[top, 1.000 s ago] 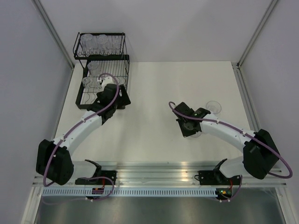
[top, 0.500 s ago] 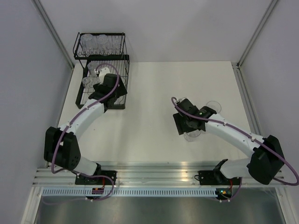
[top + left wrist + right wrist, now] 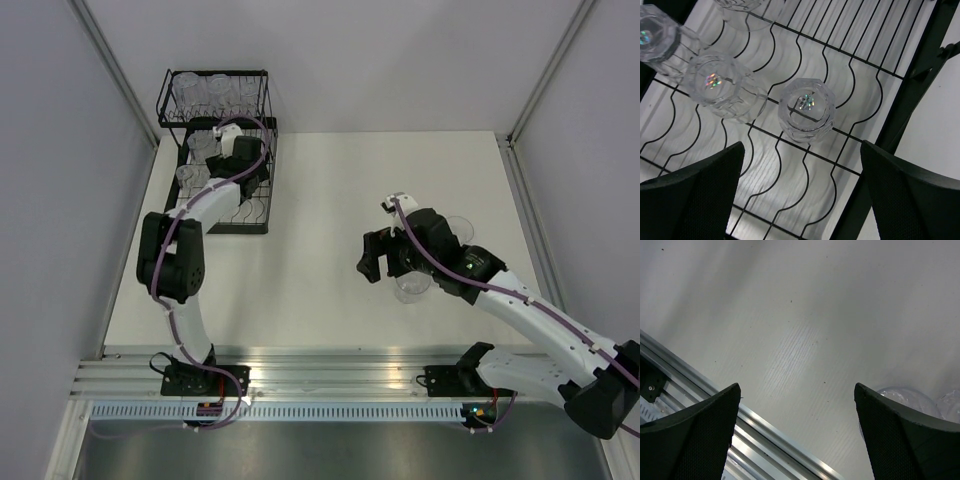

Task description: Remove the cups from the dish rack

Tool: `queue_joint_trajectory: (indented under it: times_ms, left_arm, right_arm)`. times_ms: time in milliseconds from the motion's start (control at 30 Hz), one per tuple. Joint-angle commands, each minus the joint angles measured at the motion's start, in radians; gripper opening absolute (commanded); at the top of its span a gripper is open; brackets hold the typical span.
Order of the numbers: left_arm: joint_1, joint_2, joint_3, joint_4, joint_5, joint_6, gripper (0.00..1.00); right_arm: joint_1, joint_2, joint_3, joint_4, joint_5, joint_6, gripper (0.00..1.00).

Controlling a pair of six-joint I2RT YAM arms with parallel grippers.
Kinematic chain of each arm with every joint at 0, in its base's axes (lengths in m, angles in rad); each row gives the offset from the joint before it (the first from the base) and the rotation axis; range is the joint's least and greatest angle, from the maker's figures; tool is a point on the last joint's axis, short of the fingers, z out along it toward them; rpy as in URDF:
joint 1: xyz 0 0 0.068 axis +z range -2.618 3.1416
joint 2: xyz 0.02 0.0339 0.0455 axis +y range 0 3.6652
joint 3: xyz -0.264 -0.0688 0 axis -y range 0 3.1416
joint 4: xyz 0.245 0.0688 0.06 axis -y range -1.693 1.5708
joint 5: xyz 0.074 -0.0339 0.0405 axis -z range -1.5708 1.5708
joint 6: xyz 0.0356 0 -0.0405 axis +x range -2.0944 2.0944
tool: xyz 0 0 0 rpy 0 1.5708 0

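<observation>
Black wire dish rack (image 3: 240, 229) stood at eleven o'clock on the table (image 3: 320, 190), its upper tier just beyond the left gripper (image 3: 802, 145), which hung spread wide and empty over upturned cups (image 3: 806, 109) on the lower wires. Near four o'clock the right gripper (image 3: 796, 386), also wide and empty, faced white tabletop, two tumblers (image 3: 412, 285) at its three o'clock.

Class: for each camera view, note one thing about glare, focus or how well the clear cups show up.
Left wrist: rainbow glints on the cups, rack wires sharp, left fingers soft. Right wrist: pale striped sheen on the table, right fingers blurred. Top external: even light, cups on the table barely visible.
</observation>
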Motion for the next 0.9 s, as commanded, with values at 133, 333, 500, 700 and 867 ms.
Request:
queue_joint_trajectory:
  times_ms: [133,333,500,700,867]
  left_arm:
    - [0.013,0.165,0.143,0.104,0.02,0.127,1.0]
    - [0.031,0.246,0.235,0.115,0.055,0.176,1.0]
    - [0.045,0.317,0.332,0.083,0.06,0.212,1.0]
    - [0.061,0.348,0.381,0.044,0.073,0.213,0.99]
    - [0.062,0.317,0.343,0.046,0.078,0.213,0.97]
  right_arm:
    - [0.001,0.011,-0.046,0.052,-0.042,-0.017,0.98]
    - [0.002,0.042,-0.029,0.04,-0.038,-0.033,0.98]
    - [0.001,0.078,-0.019,0.05,-0.045,-0.031,0.98]
    - [0.001,0.097,-0.014,0.061,-0.045,-0.028,0.98]
    - [0.001,0.112,-0.015,0.07,-0.044,-0.025,0.98]
